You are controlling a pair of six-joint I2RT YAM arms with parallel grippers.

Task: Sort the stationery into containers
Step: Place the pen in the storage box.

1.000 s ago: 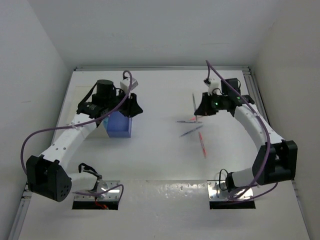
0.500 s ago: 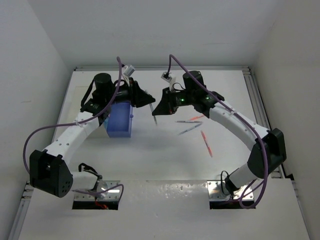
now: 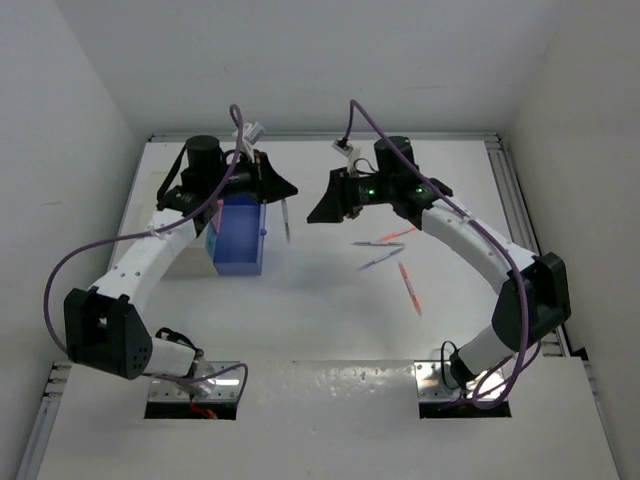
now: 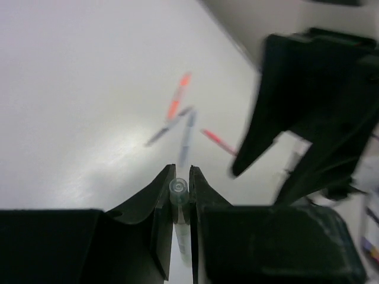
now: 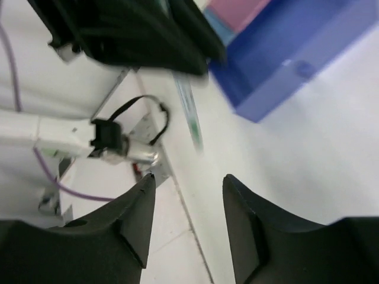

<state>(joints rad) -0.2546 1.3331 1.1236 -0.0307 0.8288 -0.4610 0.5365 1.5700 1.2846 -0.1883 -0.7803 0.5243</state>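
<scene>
Left wrist cam: left tool [image 4: 178, 177] clamped tight on a pen [image 4: 179, 190]. Right tool [image 5: 186, 198] spread, empty; its cam catches the pink box [image 5: 237, 12] beside the blue box [image 5: 284, 53].

— What else do you have in view?
— You have a flat white counter [image 3: 320, 320], plain white walls [image 3: 300, 60] closing it on three sides, and a grey metal rail [image 3: 517, 205] along its right edge.
</scene>
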